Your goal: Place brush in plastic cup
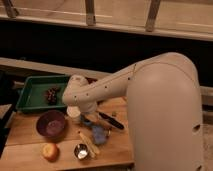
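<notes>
The brush (111, 121) is held slanted above the wooden table, its black handle pointing right and its head end toward my gripper. The white plastic cup (73, 114) stands just left of it, partly covered by my wrist. My gripper (83, 115) hangs low between the cup and the brush's upper end, mostly hidden under the white arm. It holds the brush.
A purple bowl (51, 124) sits left of the cup. In front lie an orange fruit (50, 151), a small metal cup (81, 151), pale wooden sticks (90, 144) and a blue object (98, 134). A green tray (31, 94) with dark grapes (51, 95) stands behind.
</notes>
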`<state>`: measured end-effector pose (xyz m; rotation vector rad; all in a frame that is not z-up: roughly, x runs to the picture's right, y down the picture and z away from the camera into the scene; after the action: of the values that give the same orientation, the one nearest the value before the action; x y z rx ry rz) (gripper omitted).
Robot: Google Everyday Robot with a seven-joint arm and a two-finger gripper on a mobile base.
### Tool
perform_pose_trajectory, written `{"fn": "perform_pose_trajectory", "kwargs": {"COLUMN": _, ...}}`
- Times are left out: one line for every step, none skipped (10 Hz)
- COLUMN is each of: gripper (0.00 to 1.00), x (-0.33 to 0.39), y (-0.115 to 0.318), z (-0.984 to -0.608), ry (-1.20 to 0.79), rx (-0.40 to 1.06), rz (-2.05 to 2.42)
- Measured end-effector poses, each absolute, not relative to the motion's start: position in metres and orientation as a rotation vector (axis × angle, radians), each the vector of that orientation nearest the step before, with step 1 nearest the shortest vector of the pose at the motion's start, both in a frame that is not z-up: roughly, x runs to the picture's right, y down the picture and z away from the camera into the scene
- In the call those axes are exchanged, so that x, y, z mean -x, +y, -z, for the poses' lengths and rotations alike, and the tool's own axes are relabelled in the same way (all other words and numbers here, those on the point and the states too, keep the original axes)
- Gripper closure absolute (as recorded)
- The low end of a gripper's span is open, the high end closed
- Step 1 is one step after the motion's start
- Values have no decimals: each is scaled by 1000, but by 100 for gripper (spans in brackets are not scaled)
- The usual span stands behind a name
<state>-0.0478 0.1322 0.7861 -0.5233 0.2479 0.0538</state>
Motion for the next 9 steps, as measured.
{"fn": "perform_pose_trajectory", "kwargs": {"gripper": 73, "x": 48, "y": 131, "z": -787, "ry": 244, "rx": 530, "rz": -56}}
{"fn": "perform_pose_trajectory", "kwargs": {"gripper": 62, "x": 48, "y": 130, "z": -788, "ry": 241, "rx": 540, "rz": -62}}
{"fn": "perform_pose_trajectory", "kwargs": {"gripper": 53, "x": 46, "y": 130, "z": -789, "ry": 245, "rx": 542, "rz": -63}}
{"fn": "perform_pose_trajectory", "kwargs": {"gripper": 42, "x": 48, "y": 130, "z": -789, "ry": 243, "rx": 542, "rz": -56}}
{"fn": "perform_pose_trajectory", "kwargs": {"gripper": 35, "x": 51, "y": 129, "z": -789, "ry": 240, "rx": 543, "rz": -49}}
{"fn": "perform_pose_trajectory", "kwargs": {"gripper": 30, "x": 53, "y": 129, "z": -789, "ry": 235, "rx": 549, "rz": -47}}
{"fn": "perform_pose_trajectory", "kwargs": {"gripper": 29, "x": 52, "y": 127, "z": -790, "ry": 230, "rx": 553, "rz": -48}}
{"fn": "perform_pose_trajectory", "kwargs": {"gripper": 29, "x": 51, "y": 127, "z": -791, "ry": 227, "rx": 559, "rz": -54}}
{"fn": "perform_pose_trajectory", "kwargs": {"gripper": 29, "x": 52, "y": 126, "z": -792, "ry": 223, "rx": 561, "rz": -54}}
